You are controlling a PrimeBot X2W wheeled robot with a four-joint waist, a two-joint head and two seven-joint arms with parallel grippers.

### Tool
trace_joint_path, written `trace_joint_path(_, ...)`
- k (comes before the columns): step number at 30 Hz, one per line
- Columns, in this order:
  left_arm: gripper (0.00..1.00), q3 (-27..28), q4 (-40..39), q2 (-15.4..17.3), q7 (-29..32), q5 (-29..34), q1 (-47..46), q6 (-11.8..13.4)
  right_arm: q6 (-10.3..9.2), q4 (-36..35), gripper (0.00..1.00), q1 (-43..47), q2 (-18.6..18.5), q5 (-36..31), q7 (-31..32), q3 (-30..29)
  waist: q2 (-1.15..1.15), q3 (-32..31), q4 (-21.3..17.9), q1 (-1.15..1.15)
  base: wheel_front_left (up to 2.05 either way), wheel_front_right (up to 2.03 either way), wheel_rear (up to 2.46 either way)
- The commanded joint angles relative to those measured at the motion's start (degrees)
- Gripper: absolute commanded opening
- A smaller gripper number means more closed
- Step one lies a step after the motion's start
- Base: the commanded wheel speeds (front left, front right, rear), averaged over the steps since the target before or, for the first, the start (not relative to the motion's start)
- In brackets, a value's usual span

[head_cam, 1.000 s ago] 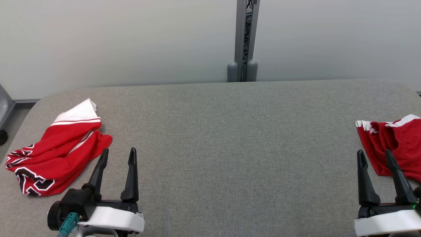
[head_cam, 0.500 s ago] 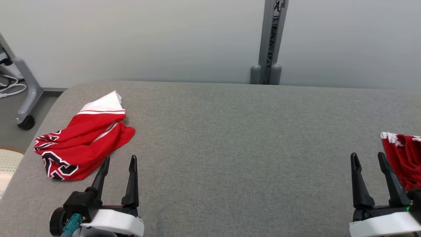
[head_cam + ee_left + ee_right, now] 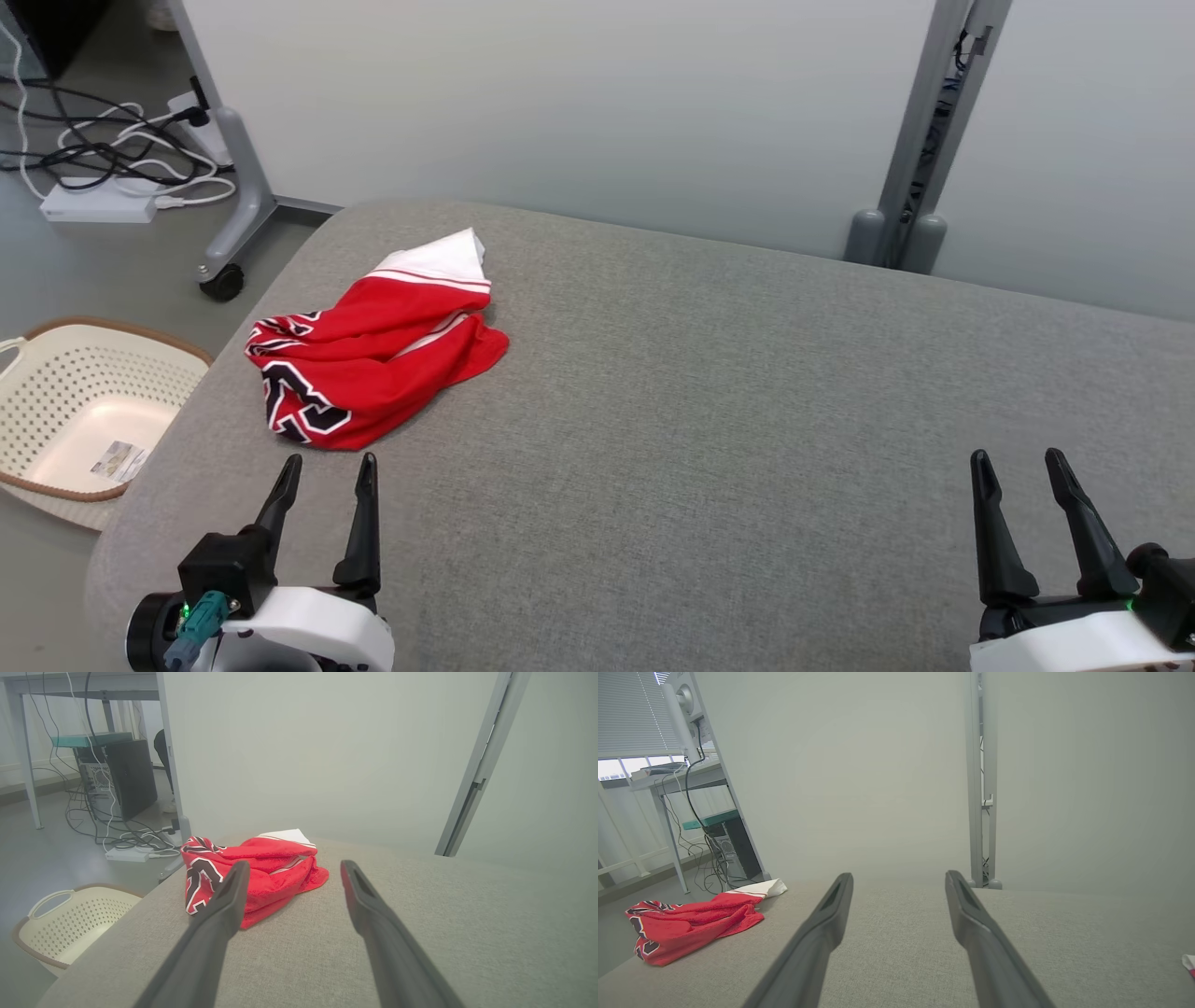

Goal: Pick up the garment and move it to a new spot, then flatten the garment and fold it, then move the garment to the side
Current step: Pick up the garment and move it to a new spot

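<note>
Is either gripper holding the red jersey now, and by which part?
Nothing is held. Left gripper and right gripper are both open and empty; the red jersey lies crumpled on the grey table ahead of the left one.

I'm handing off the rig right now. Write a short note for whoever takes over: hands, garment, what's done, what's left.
Left hand: open, empty, just short of the garment.
Right hand: open, empty, above the table's right side.
Garment: red jersey, crumpled near the left end of the table, not held. A basket sits on the floor beside that end.
Done: nothing yet, by the look of it.
Left: pick it up and move it, flatten, fold, set aside.
</note>
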Motion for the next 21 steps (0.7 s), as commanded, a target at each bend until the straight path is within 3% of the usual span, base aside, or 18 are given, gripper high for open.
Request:
trace_joint_path(1,1.0,0.11,-0.25,0.39,0.12,-0.07,-0.4,0.3,0.0,0.34,1.0,0.18,-0.13,0.13,-0.18,-0.15,0.0,-0.07,1.56,0.0,0.0,0.0,0.0)
trace_joint_path(11,1.0,0.32,-0.66,0.76,0.27,-1.09,0.2,0.91,0.0,1.19,1.0,-0.38,0.0,0.37,-0.66,1.05,0.0,0.06,5.21,0.0,0.0,0.0,0.0)
trace_joint_path(21,1.0,0.68,-1.29,1.49,0.44,-1.77,0.45,1.14,0.0,1.82,1.0,-1.05,-0.27,0.89,-0.58,3.22,0.0,0.57,4.89,0.0,0.0,0.0,0.0)
